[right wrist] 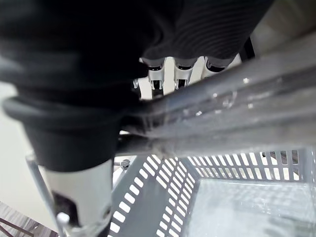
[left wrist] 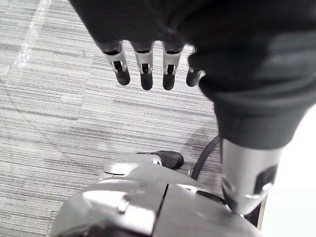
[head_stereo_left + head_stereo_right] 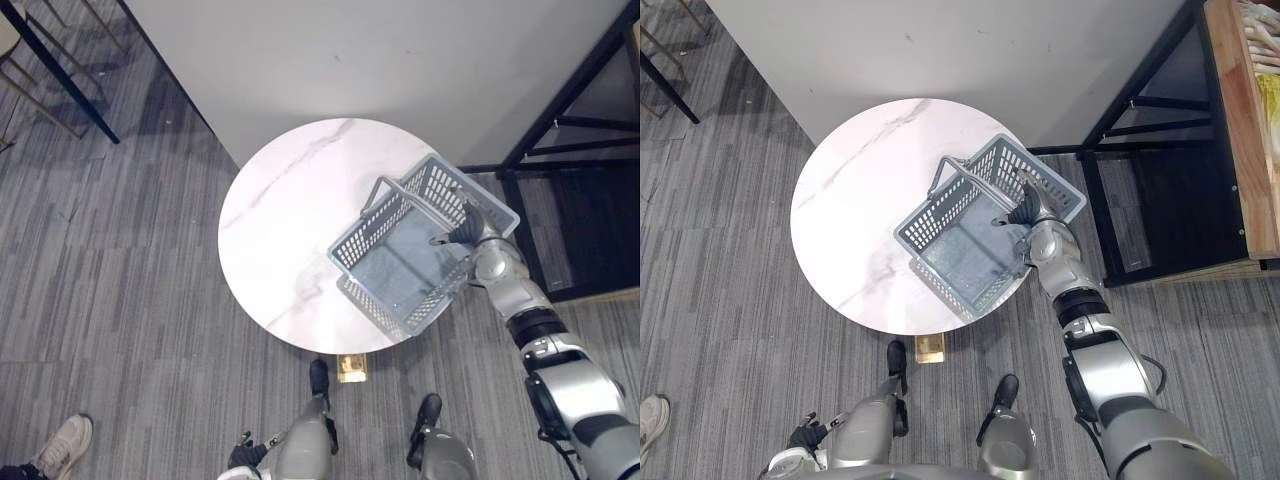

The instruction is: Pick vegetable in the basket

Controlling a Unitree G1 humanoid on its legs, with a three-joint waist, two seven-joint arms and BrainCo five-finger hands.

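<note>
A grey plastic basket (image 3: pixel 970 235) stands on the right side of the round white marble table (image 3: pixel 860 200), and its inside is bare. One handle (image 3: pixel 948 172) stands up in an arch across it from its far left side. My right hand (image 3: pixel 1028 218) rests at the basket's right rim, fingers (image 1: pixel 178 74) straight and reaching over the same handle (image 1: pixel 222 106), which crosses in front of their tips. My left hand (image 3: pixel 243 455) hangs low beside me over the carpet, its fingers (image 2: pixel 144 66) straight and holding nothing.
A black metal frame (image 3: pixel 1140 150) stands right of the table. Beyond it, a wooden shelf (image 3: pixel 1240 120) carries pale yellow items (image 3: pixel 1268 90). A white wall panel (image 3: pixel 400 60) runs behind the table. Chair legs (image 3: pixel 50 70) show far left, and a person's shoe (image 3: pixel 62 445) lower left.
</note>
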